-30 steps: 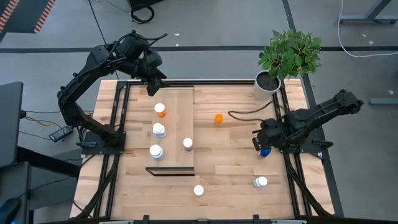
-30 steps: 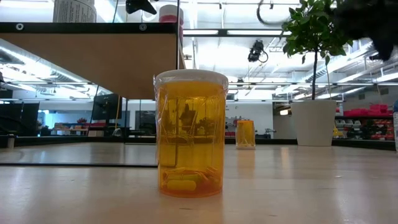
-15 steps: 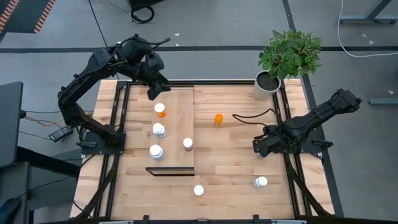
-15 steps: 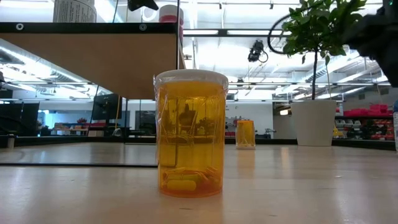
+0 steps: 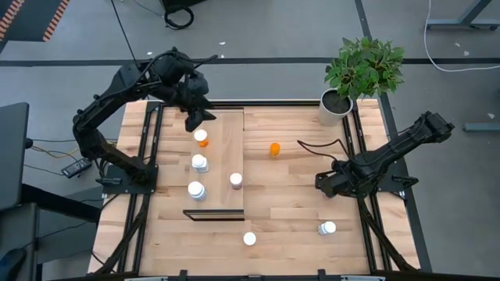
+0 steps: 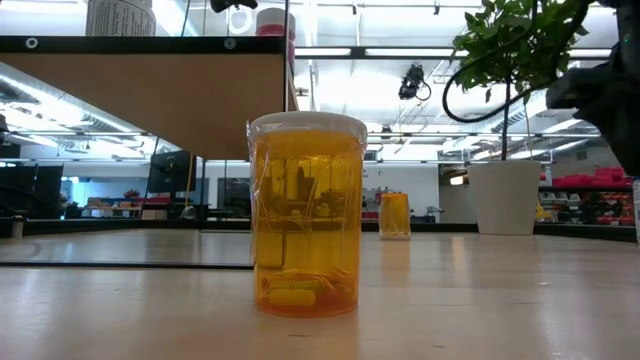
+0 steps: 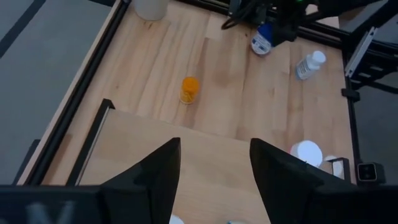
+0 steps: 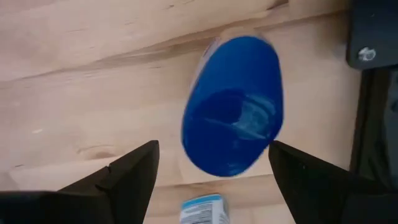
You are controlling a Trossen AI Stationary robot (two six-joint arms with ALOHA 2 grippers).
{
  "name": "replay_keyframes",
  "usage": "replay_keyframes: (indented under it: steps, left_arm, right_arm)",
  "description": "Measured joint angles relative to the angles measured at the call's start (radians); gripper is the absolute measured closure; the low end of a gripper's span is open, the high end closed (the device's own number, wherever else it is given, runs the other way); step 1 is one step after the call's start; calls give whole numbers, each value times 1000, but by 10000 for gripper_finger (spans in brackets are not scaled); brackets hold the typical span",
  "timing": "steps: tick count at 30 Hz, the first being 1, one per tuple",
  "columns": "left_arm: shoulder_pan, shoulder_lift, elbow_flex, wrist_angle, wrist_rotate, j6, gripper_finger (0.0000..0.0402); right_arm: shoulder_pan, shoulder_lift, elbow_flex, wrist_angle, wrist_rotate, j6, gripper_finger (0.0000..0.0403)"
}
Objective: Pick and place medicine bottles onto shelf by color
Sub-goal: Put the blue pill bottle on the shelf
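Left arm: raised and bent over the far end of the shelf (image 5: 223, 156), its left gripper (image 5: 195, 119) above the orange bottle (image 5: 201, 137) standing there; the wrist view shows the fingers (image 7: 158, 171) apart and holding nothing. On the shelf also stand two white-capped bottles (image 5: 199, 162) and a pink one (image 5: 236, 180).

Centre: a second orange bottle (image 5: 274, 148) stands on the open surface (image 5: 289, 203); a white-capped one (image 5: 249, 239) sits near the front edge.

Right arm: stretched low across the surface, right gripper (image 5: 323, 183) fingers (image 8: 134, 171) spread wide around a blue bottle (image 8: 233, 102), not clamped on it. The high view hides this bottle under the arm; only the wrist views show it. Another white-capped bottle (image 5: 326, 228) stands nearer the front.
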Motion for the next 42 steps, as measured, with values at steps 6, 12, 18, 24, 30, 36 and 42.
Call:
replay_keyframes:
  steps: [6,12,18,24,30,36,42]
  left_arm:
    - [-17,0,0,-10,0,2,201]
    - [-33,0,0,-24,0,2,208]
    - [-34,0,0,-24,0,-3,208]
    - [-34,0,0,-24,0,-5,214]
    - [-34,0,0,-24,0,3,218]
    - [-32,0,0,-19,0,10,217]
    - [-32,0,0,-3,0,7,220]
  right_arm:
    - [-2,14,-26,0,6,16,93]
    - [-22,14,-39,12,26,11,112]
    - [-39,14,-39,13,47,7,169]
    - [-41,14,-39,30,38,-27,202]
    - [-77,14,-15,106,41,-122,195]
    - [-199,14,71,129,46,-412,197]
    - [-345,80,236,119,58,-795,197]
